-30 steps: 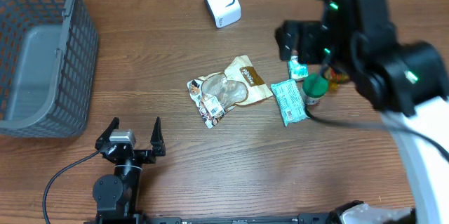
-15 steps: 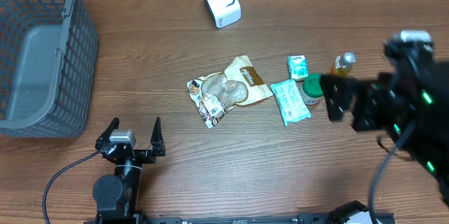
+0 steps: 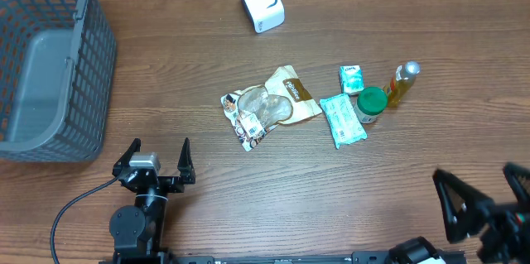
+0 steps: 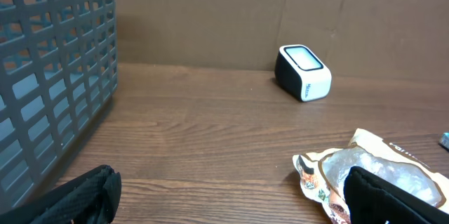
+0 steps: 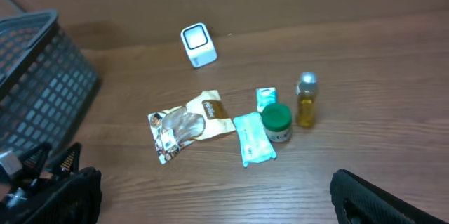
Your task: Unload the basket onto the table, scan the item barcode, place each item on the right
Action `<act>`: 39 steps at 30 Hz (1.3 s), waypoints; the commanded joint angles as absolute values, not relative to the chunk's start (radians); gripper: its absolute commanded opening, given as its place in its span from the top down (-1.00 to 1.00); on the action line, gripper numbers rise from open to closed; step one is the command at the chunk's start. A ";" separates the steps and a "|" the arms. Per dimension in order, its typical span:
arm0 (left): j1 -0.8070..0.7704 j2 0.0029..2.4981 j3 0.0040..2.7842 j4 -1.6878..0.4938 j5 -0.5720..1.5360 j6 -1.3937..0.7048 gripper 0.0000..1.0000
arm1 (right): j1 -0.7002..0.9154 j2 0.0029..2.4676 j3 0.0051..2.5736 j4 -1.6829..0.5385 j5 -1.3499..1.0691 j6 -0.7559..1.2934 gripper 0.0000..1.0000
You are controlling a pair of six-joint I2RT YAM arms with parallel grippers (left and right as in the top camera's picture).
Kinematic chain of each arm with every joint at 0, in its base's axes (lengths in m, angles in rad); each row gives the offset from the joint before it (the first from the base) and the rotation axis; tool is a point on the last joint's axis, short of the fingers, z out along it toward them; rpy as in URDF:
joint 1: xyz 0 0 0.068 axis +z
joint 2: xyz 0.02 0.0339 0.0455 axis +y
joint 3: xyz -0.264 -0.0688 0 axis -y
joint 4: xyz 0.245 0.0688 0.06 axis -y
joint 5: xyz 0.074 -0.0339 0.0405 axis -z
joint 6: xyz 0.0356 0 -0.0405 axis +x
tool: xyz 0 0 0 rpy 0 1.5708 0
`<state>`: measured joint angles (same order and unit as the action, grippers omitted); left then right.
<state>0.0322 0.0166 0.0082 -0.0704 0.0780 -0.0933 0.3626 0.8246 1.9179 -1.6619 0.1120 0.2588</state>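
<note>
the left fingers point(image 3: 183, 163) stand wide apart and empty at the near left of the counter point(image 3: 248, 206). the right fingers point(image 3: 450, 202) are spread too, empty, at the near right. the snack bag point(image 3: 269, 107) lies mid-counter just beside a teal packet point(image 3: 342, 120), the white scanner point(image 3: 262, 2) well behind it, a basket point(image 3: 95, 57) far left.

A mock shop checkout: grey plastic mesh basket point(image 3: 95, 57), small white box-shaped scanner point(image 3: 262, 2), brown-and-clear snack pouch point(image 3: 273, 103) on a wood-grain tabletop point(image 3: 273, 189).
</note>
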 commanded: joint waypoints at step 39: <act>0.026 0.004 0.005 -0.072 0.086 -0.070 -0.99 | 0.159 0.271 1.195 -1.240 0.068 0.069 -1.00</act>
<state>0.0322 0.0166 0.0082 -0.0689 0.0780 -0.0937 0.1692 0.2852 1.1976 -1.2552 0.0864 0.1036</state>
